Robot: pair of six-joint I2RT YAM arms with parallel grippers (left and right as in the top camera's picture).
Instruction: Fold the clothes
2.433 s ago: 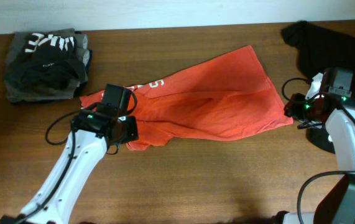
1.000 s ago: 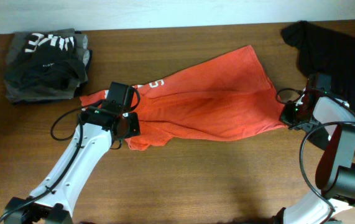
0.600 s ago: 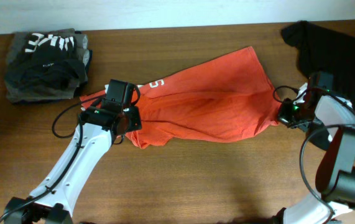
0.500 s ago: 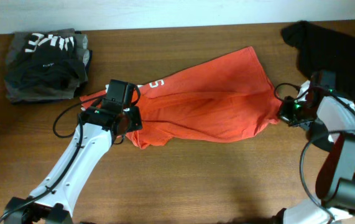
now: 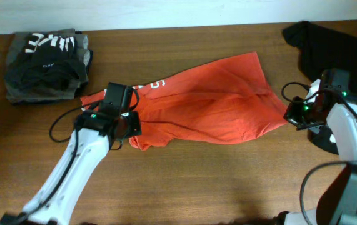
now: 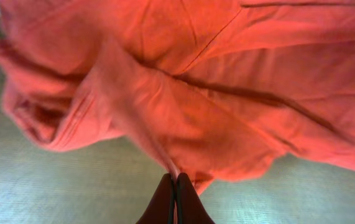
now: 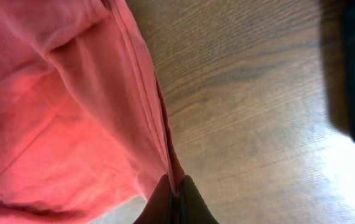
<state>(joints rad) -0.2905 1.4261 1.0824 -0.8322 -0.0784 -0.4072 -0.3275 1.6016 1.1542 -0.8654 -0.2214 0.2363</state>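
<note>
The clothes are a red-orange T-shirt [image 5: 209, 103] spread slantwise across the middle of the table, white lettering showing near its left end. My left gripper [image 5: 130, 133] is shut on the shirt's near left edge; in the left wrist view the fingers [image 6: 176, 186] pinch a fold of the T-shirt [image 6: 214, 93] well above the tabletop. My right gripper [image 5: 287, 116] is shut on the shirt's right corner. In the right wrist view the hem of the T-shirt [image 7: 71, 106] runs down into the closed fingertips [image 7: 175, 186].
A stack of dark grey and black garments with white lettering [image 5: 45, 64] sits at the back left. A black garment [image 5: 325, 44] lies at the back right, behind my right arm. Bare wooden table [image 5: 216, 181] stretches along the front.
The right gripper has closed on the shirt's right corner. The left gripper has barely moved, still holding its edge.
</note>
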